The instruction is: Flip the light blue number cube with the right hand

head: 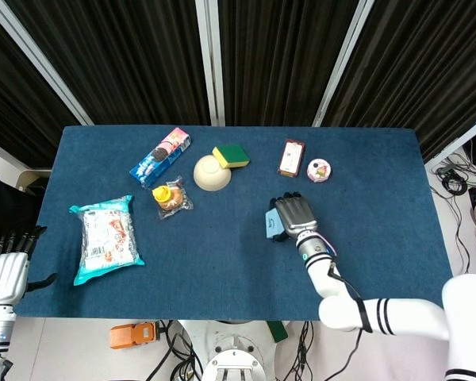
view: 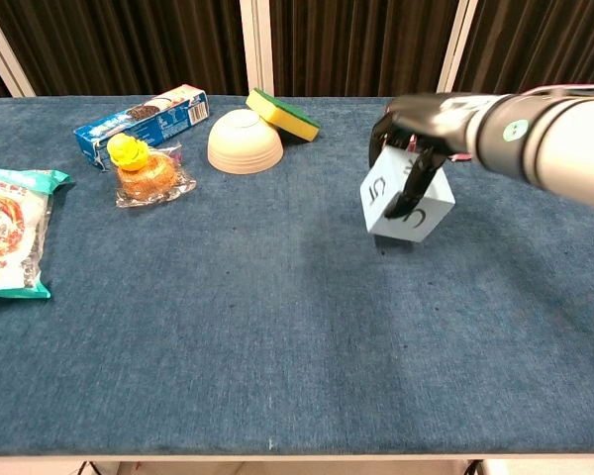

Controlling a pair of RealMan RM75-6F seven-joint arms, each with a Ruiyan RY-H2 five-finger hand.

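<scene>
Counter [view: 277,346] has a blue felt-like top; cables and floor show below its near edge, dark vertical curtains [head: 143,55] behind it. Left robot hand [head: 6,274] hangs off the counter's near-left corner, fingers extended, holding nothing. Right robot hand [view: 416,124] is clamped over the light blue number cube [view: 404,203], fingers curled down its front face. Cube sits under that hand, tilted on an edge, a "5" on its left face. Left of the right hand: noodle packet [head: 105,238], bagged snack [head: 170,198], cookie box [head: 160,156]. White bowl [view: 244,141] is upside down, contents not visible, sponge [view: 282,114] just behind it. Past the right hand: small card [head: 291,157], round tin [head: 319,170].
</scene>
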